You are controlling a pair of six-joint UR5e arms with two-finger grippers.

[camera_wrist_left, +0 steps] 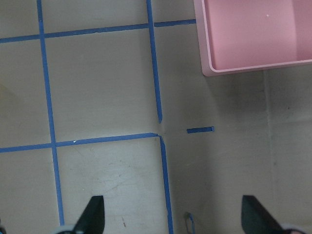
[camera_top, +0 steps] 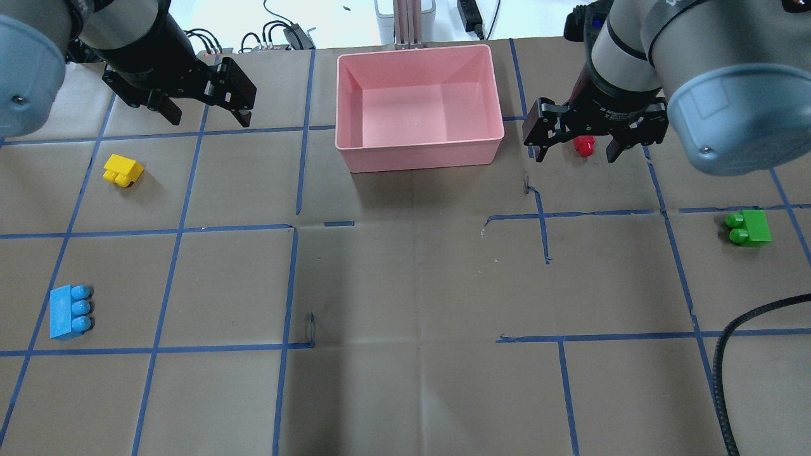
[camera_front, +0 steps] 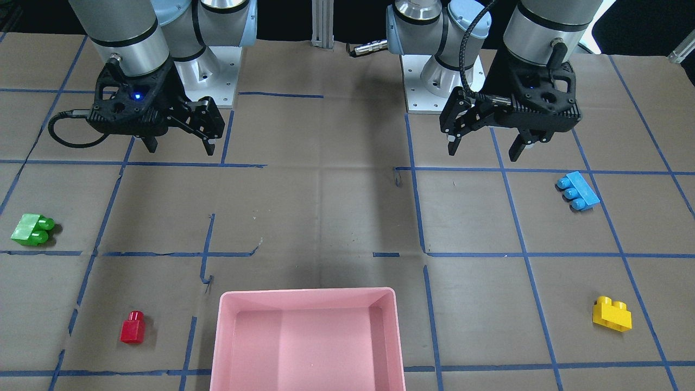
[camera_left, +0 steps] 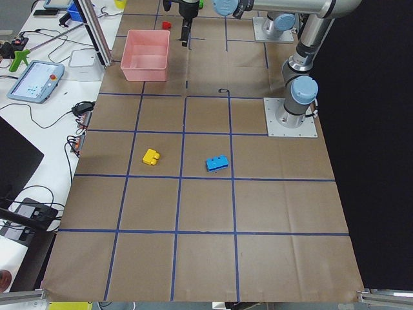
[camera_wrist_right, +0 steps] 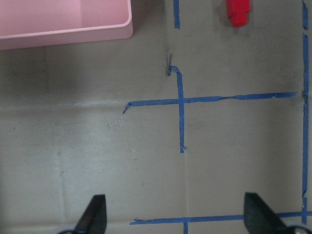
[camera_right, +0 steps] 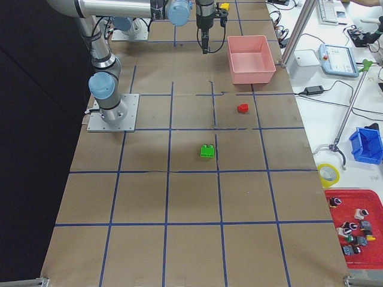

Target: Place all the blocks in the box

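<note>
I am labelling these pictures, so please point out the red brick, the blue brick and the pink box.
red brick (camera_front: 132, 331), exterior front-facing view, on its square body below the stud.
blue brick (camera_top: 61, 311), overhead exterior view, on its flat side beside the studs.
pink box (camera_top: 418, 158), overhead exterior view, on its near outer wall.

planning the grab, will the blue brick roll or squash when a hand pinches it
The blue brick looks like hard moulded plastic, so probably stiff, not squashy. It lies flat-faced with studs pointing sideways, so it likely won't roll. Being small, it is probably light and may skid on the paper if nudged.
</note>
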